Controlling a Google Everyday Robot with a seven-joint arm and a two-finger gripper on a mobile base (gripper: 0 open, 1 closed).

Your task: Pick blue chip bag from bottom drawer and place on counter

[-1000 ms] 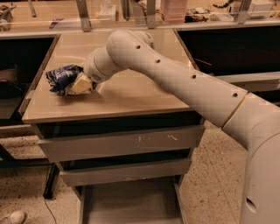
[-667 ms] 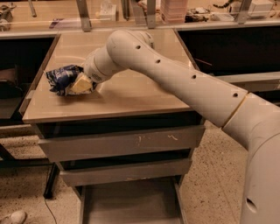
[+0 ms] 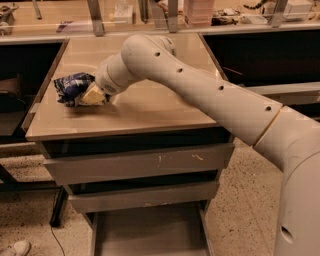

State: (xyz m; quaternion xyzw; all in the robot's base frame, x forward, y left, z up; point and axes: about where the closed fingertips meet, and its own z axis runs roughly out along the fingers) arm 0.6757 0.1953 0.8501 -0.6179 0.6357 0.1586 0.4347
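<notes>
The blue chip bag (image 3: 71, 87), crinkled dark-blue foil with white patches, lies on the left part of the beige counter (image 3: 150, 107). My gripper (image 3: 91, 95) is at the bag's right side and touches it, low over the counter. My white arm reaches in from the lower right, across the counter. The bottom drawer (image 3: 150, 232) stands pulled out below, and its flat grey floor shows nothing in it.
Two grey drawer fronts sit under the counter: a wide scratched one (image 3: 140, 162) and a narrower one (image 3: 145, 196). A cluttered wooden bench (image 3: 60, 10) runs along the back. Dark open bays flank the counter. A black cable (image 3: 54, 235) lies on the speckled floor at the left.
</notes>
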